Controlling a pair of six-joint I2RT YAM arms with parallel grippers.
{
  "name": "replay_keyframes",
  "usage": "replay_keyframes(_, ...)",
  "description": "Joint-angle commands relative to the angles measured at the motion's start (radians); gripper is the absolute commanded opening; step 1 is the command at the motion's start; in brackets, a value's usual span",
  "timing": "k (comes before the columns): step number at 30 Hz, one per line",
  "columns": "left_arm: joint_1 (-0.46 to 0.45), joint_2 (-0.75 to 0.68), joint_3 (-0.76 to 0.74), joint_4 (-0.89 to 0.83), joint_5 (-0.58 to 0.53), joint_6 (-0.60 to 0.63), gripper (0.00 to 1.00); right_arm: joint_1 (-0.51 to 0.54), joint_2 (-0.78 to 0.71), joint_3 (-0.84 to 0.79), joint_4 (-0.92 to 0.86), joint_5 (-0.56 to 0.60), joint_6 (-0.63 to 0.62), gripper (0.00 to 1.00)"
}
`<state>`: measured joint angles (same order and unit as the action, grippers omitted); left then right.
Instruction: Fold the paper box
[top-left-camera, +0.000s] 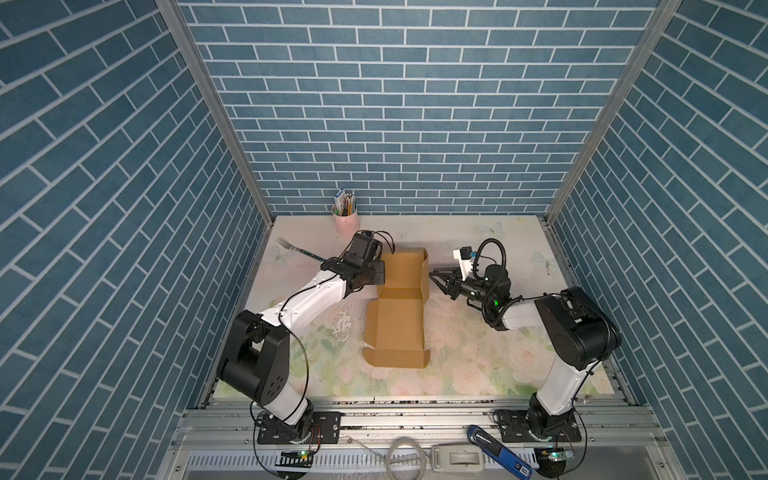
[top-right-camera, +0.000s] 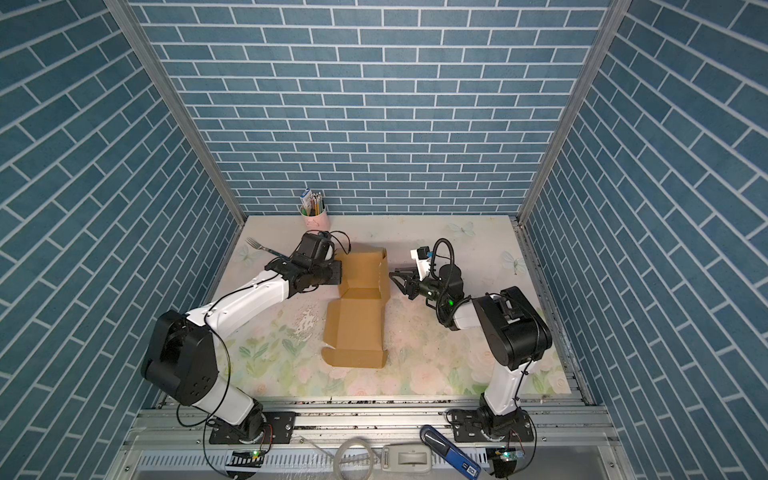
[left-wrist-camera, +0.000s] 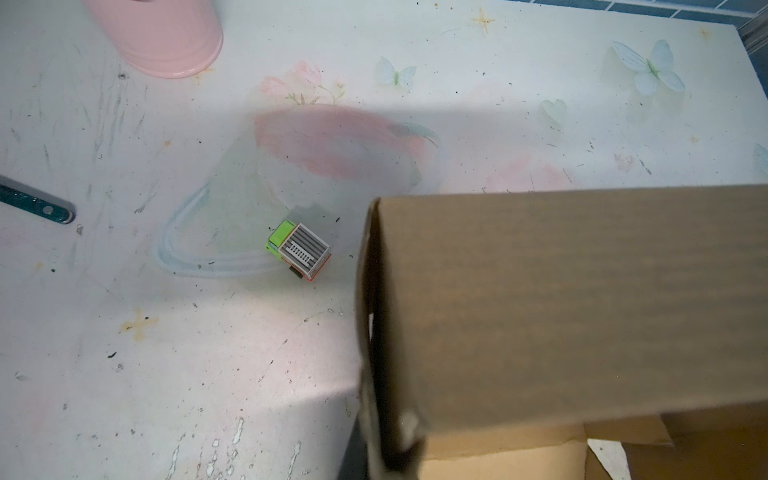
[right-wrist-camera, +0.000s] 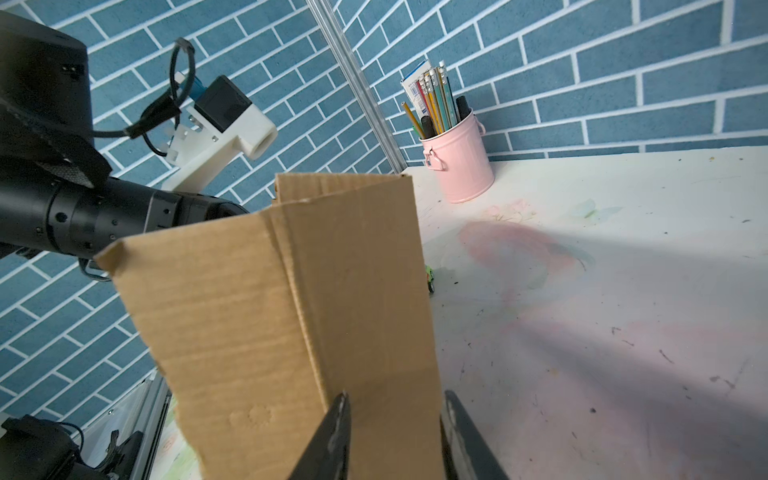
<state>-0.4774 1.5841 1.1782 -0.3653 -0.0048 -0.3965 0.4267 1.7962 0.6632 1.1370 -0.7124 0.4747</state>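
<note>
- The left gripper (top-left-camera: 377, 273) is pinched closed on the raised left wall of the paper box (top-left-camera: 399, 328), with its wrist bent over that edge.
- Behind it, the left arm (top-left-camera: 307, 303) slants back toward the near-left corner, where its black elbow folds down to the base.
- The right gripper (top-left-camera: 434, 276) has its jaws parted, tips just beside the box's upright right wall; whether they touch cannot be told.
- The right arm (top-left-camera: 519, 316) reaches level to the left from a raised black elbow above the near-right base.
- The box lies in the middle of the table (top-left-camera: 478, 353), its far half walled between the grippers and its near half flat.
- A pink pencil cup (top-left-camera: 345, 212) stands at the back wall.
</note>
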Motion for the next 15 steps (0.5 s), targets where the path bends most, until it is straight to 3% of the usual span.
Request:
replay_keyframes(1, 0.000, 0.017, 0.033, 0.000, 0.016, -0.004, 0.06, 0.021, 0.011, 0.029, 0.024, -0.038, 0.007, 0.37)
replay_keyframes(15, 0.000, 0.024, 0.035, 0.002, 0.026, -0.006, 0.06, 0.048, -0.008, 0.009, 0.041, -0.059, 0.005, 0.40)
